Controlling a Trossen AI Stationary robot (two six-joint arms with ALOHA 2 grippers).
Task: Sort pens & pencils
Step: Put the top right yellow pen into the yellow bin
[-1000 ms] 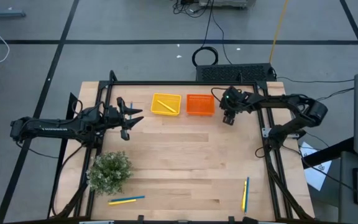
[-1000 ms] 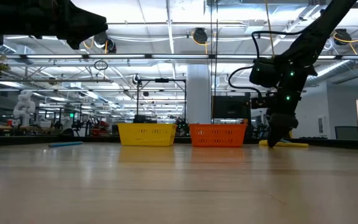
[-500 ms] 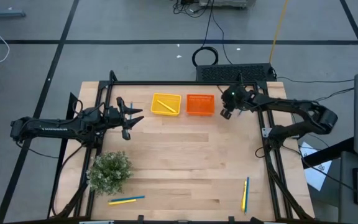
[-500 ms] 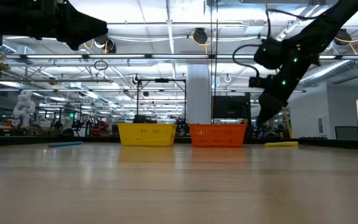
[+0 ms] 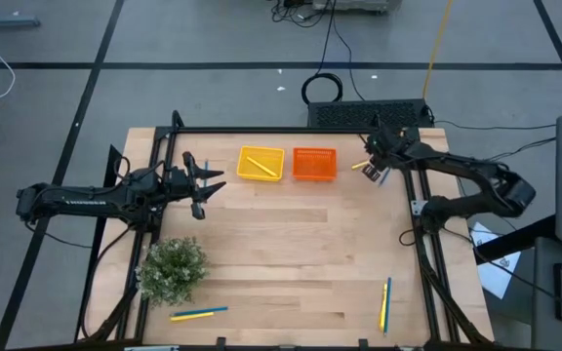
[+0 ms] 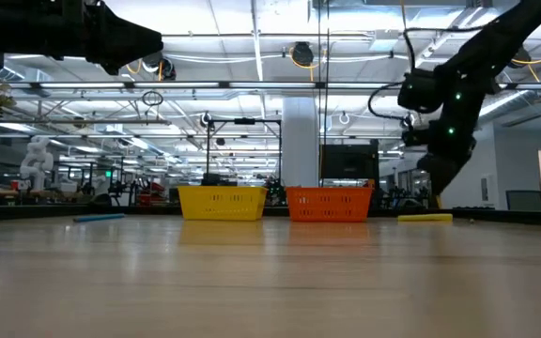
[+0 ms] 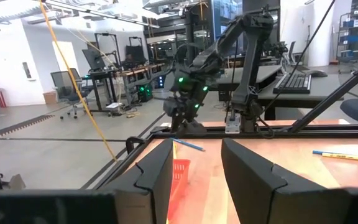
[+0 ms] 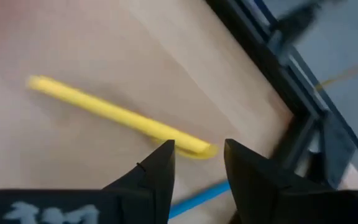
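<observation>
The right end effector [image 5: 379, 173] hovers with fingers parted and empty above a yellow pencil [image 8: 120, 116] lying on the table [image 5: 291, 244] beside the orange tray [image 5: 314, 163]; squaring the fingers across it should secure a clean pickup.

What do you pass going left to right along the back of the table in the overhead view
Left end effector → yellow tray → orange tray → yellow pencil → right end effector.
</observation>
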